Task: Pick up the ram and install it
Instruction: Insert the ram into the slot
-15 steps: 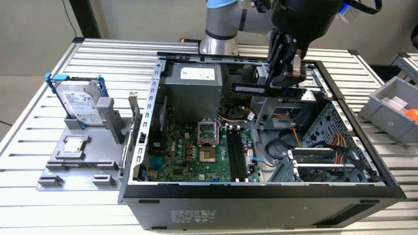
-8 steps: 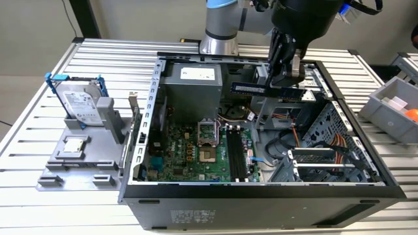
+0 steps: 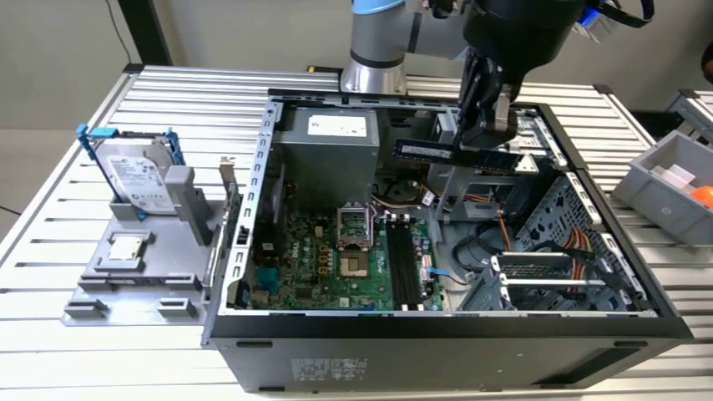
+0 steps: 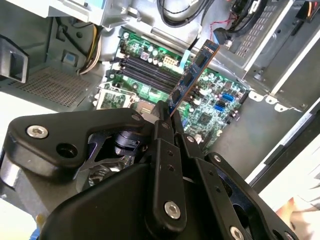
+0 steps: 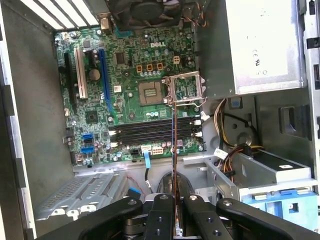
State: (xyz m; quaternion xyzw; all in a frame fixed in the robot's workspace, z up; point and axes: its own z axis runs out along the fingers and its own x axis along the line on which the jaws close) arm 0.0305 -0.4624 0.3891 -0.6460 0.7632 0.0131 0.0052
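Observation:
My gripper (image 3: pixel 490 138) hangs over the open computer case (image 3: pixel 240 251), shut on the ram (image 3: pixel 459 154), a thin dark stick with a white label held level above the case's back half. In the second wrist view the ram (image 4: pixel 192 75) sticks out from between the black fingers (image 4: pixel 165 127), over the green motherboard (image 4: pixel 210 107). Seen edge-on in the first wrist view, the ram (image 5: pixel 173 150) crosses above the black memory slots (image 5: pixel 152 131). In the exterior view those slots (image 3: pixel 403 263) lie lower, toward the case's front, apart from the stick.
A grey hard drive in a blue frame (image 3: pixel 134 171) and a small silver processor chip (image 3: pixel 125 248) sit on a grey stand at the exterior view's left. A grey bin (image 3: pixel 674 188) stands at the right. Cables, a drive cage (image 3: pixel 557 276) and the power supply (image 3: pixel 329 146) crowd the case.

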